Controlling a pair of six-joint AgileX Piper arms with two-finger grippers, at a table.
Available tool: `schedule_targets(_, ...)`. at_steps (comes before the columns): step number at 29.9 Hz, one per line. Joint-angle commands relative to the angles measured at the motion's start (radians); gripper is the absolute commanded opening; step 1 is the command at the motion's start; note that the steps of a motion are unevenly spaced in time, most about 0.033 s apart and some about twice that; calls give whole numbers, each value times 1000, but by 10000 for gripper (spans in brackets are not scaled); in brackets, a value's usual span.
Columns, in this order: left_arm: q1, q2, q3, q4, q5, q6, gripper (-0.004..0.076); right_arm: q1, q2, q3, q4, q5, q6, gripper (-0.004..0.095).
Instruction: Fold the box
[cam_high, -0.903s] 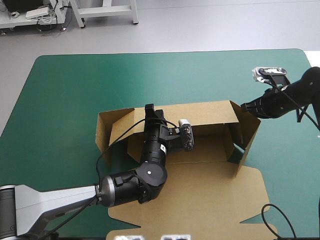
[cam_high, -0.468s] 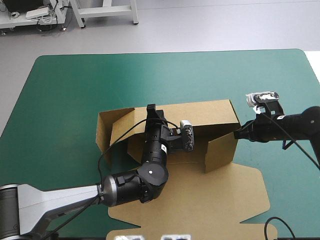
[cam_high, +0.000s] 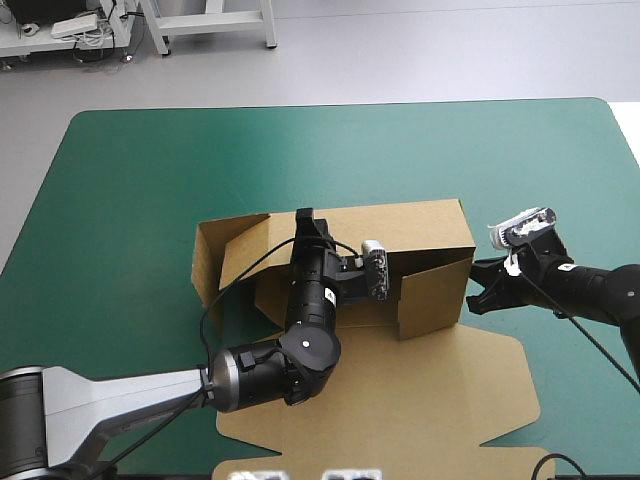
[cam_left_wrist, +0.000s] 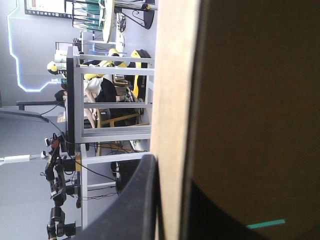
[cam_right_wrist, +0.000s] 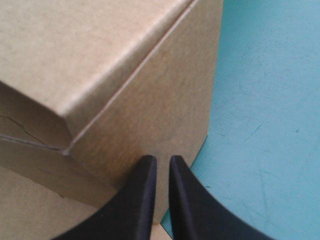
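Note:
The brown box lies mid-table with its long back wall raised and its lid panel flat toward the near edge. My left gripper reaches over the box floor and is shut on the back wall's top edge; in the left wrist view the board runs between the black fingers. At the box's right end, the side flap is swung inward. My right gripper is slightly open, and its tips rest against the right end wall near its lower corner.
The box's left side flap stands upright and splayed outward. Bare teal-green cover stretches behind the box, with more to the right of it. The table's right edge lies close behind the right arm.
My right gripper dropped from beside the back-right corner toward the near side and leftward. The right side flap swung in from splayed-out to folded across the box's end. The left arm held still.

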Motion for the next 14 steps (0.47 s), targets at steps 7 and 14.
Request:
schedule_targets(7,-4,-10,-7,-106,-63,-18,-8,0,-51,-23,-83,151,-15,427)
schedule_targets(14,-4,-10,-7,-68,-68,-18,-8,0,-62,-23,-41,34,-45,427)
